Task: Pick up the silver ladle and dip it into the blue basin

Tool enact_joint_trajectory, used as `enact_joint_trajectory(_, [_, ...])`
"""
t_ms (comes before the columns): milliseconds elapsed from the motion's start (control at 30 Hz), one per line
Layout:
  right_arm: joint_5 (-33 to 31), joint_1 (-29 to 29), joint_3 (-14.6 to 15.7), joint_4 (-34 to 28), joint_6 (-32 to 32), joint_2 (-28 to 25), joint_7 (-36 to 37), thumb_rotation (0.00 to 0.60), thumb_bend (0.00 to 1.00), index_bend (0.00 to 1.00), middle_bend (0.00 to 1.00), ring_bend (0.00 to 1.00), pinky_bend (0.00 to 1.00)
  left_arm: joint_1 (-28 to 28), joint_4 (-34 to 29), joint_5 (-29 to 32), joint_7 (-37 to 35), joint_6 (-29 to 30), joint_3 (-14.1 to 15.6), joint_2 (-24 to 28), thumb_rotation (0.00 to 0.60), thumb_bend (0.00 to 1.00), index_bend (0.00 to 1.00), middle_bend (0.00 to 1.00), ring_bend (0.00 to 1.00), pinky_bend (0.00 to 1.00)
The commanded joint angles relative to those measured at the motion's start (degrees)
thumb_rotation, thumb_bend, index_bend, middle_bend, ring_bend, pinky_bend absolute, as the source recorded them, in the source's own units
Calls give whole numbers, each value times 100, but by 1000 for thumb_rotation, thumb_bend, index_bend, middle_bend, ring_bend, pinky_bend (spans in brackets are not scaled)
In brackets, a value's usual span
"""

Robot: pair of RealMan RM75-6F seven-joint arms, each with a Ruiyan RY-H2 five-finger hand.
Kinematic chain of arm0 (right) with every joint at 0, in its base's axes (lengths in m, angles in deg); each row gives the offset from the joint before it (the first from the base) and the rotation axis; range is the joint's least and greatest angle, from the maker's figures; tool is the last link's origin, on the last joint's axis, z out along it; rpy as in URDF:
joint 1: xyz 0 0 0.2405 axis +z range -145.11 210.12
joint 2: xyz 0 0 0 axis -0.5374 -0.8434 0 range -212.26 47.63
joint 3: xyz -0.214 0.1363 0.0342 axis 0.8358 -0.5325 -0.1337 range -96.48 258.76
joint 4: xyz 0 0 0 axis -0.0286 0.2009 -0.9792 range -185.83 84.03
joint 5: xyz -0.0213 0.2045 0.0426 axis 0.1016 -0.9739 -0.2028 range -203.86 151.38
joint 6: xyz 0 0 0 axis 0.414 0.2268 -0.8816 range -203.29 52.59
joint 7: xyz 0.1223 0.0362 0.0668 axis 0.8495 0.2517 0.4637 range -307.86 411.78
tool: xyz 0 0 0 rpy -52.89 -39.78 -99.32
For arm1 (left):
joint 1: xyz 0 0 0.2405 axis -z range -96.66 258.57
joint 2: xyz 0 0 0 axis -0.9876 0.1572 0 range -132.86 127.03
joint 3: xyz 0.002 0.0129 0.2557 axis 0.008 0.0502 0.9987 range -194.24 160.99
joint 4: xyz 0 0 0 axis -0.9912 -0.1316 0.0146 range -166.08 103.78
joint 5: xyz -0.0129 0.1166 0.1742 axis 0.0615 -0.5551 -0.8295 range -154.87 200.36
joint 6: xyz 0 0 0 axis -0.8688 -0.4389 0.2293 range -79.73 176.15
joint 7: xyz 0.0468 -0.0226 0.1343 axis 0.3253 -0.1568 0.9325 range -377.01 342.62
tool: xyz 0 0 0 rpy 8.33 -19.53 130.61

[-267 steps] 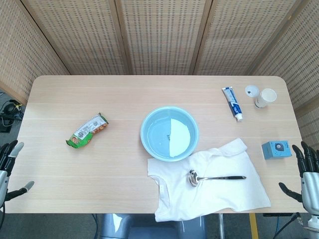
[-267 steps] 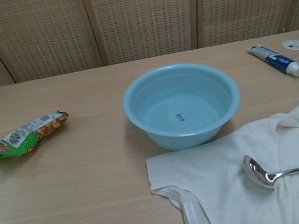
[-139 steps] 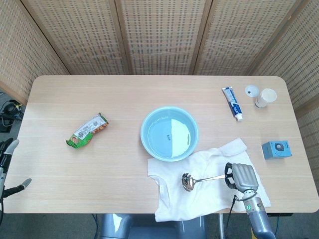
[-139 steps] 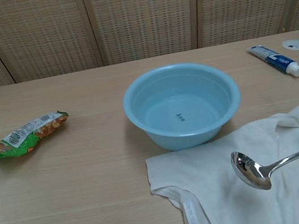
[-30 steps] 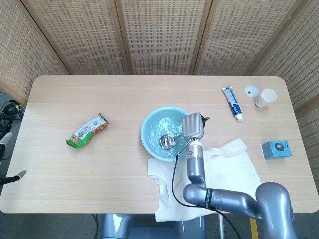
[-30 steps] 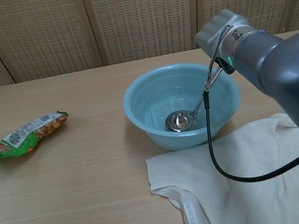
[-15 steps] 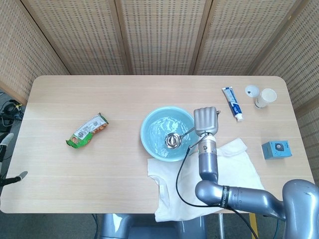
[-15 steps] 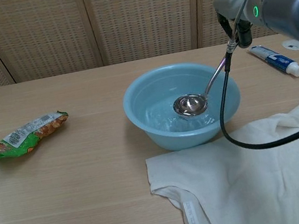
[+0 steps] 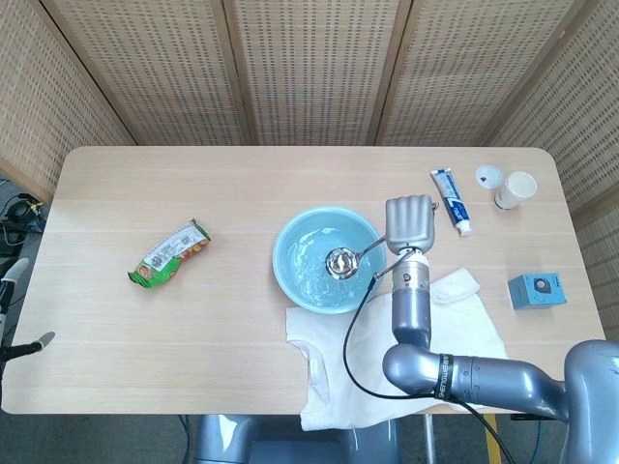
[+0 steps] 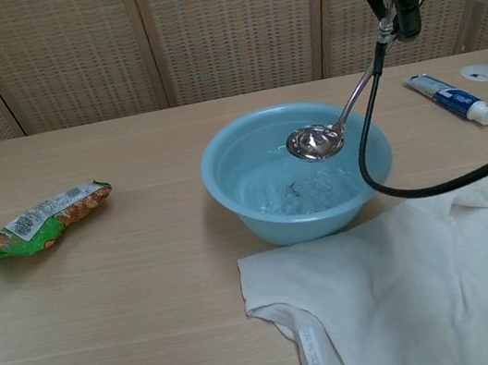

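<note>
Your left hand (image 9: pixel 12 309) shows only as a sliver off the table's 9 o'clock edge, but enough to tell that it is open. The blue basin (image 9: pixel 290 253) sits mid-table, its water rippled. Just above it, toward 3 o'clock, your right hand (image 9: pixel 410 222) grasps the silver ladle (image 10: pixel 316 140) by the handle end, so the bowl hangs level over the water, likely to keep drips inside.
</note>
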Motion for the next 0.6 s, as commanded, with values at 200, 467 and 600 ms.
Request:
enact_joint_trajectory(200, [-304,192,-100,-113,148,-252,16,600,783,742,1000,1000,1000,7,7,14,10,-13,3,-7,600,0,0,0,0,0])
enact_joint_trajectory(467, [-509,343,-71,-158,243,-370,49,600,783,742,1000,1000,1000,10,4,17,28,-16,8,-14,600,0,0,0,0,0])
enact_joint_trajectory(600, [-590,410,-13,-159,276,-379,88,600,782,742,1000,1000,1000,5,7,23,21,-11,9,-11,600,0,0,0,0,0])
